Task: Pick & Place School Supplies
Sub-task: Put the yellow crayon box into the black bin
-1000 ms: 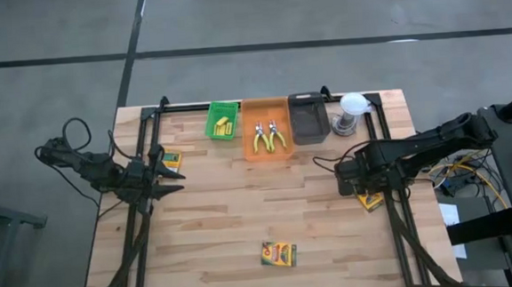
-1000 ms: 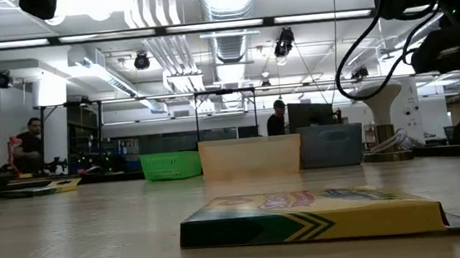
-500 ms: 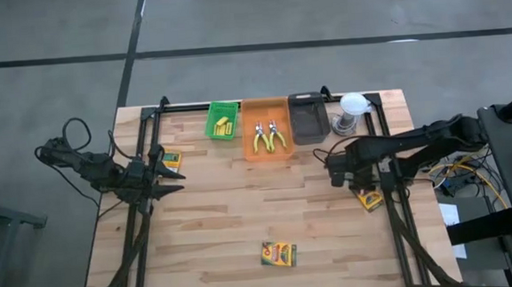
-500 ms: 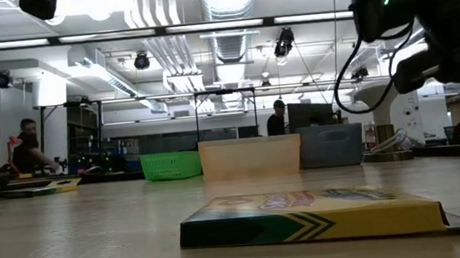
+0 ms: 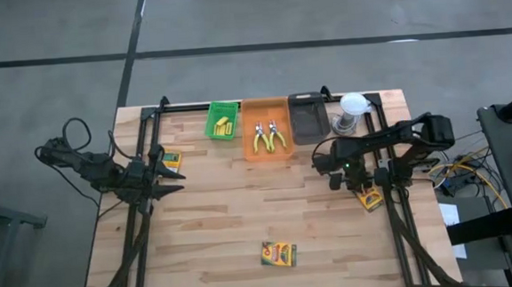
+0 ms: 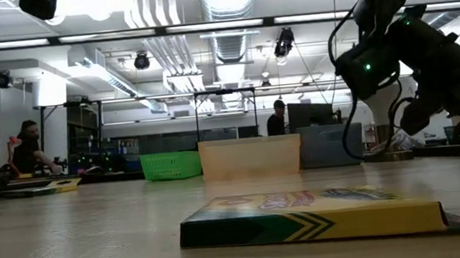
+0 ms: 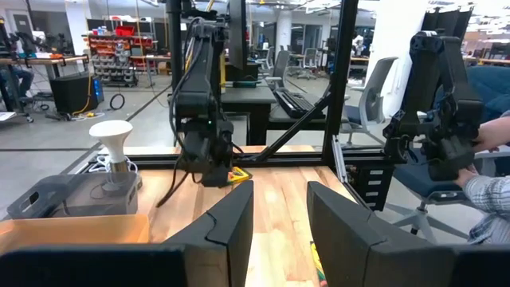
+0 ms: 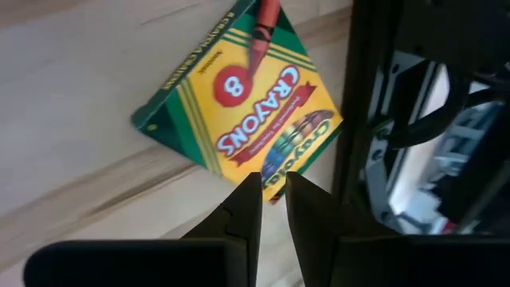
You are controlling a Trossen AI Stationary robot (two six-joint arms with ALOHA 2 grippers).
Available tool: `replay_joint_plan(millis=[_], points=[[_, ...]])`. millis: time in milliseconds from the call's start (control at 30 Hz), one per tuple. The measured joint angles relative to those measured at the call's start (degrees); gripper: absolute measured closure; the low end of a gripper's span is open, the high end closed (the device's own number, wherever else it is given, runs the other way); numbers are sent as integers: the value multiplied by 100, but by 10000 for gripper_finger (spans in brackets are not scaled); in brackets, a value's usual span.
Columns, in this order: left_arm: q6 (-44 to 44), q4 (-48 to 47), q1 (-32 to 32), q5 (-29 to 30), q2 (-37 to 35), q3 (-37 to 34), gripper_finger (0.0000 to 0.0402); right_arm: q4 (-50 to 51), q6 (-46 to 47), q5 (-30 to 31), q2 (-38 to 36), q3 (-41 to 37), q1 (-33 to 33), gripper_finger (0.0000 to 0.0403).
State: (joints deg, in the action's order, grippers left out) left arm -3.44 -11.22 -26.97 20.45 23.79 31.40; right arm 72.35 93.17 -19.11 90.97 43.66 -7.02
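Grey concrete floor [image 5: 319,15]; ceiling ducts [image 6: 227,0], strip lights; office chairs [image 7: 381,76], desks beyond table.

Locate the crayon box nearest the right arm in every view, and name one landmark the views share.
High view: crayon box by the table's right edge, just below the right gripper.
Low view: not visible.
Left wrist view: only a yellow sliver behind the right arm.
Right wrist view: fills the centre, ahead of the fingers.
Shared landmark: the right arm's black frame post.
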Motion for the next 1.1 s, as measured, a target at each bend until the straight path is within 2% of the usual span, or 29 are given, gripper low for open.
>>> replay_joint_plan(millis=[367, 733, 1100], points=[[2, 1, -1, 2, 0, 0, 278, 65, -89, -19, 108, -35, -1, 350], [1, -14, -2, 0, 2, 0, 278, -338, -224, 124, 435, -79, -1, 349], [1, -38, 0, 2, 2, 0, 278, -914, -236, 101, 420, -80, -3, 350]])
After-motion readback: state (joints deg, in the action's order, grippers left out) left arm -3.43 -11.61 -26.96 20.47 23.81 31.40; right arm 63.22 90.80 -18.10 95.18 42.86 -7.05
